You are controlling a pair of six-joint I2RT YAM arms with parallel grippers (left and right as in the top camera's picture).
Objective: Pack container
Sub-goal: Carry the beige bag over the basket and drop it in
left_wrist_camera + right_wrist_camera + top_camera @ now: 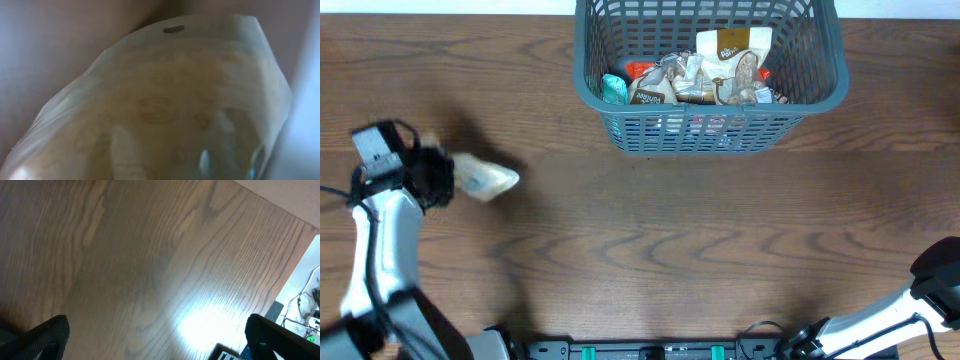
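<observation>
Overhead, the basket (650,130) is sitting at the far edge of the table (670,250), right of centre, already holding several snack packets (710,75). It is looking stiff, light and bulky. Judging by its build, the thick rim is offering the surest hold, though it probably needs no moving. The left gripper (455,178) is working near the table's left edge, well apart from the basket, its jaws clamped tight on 1 pale packet (488,180) that is sticking out to the right. In the left wrist view that packet is filling the frame: glossy, soft film, probably slippery and easily crushed. The left arm (380,250) is reaching along the left edge, wrist turned rightward. The right gripper (157,340) is hanging wide open over bare wood near the right corner, gripping nothing.
</observation>
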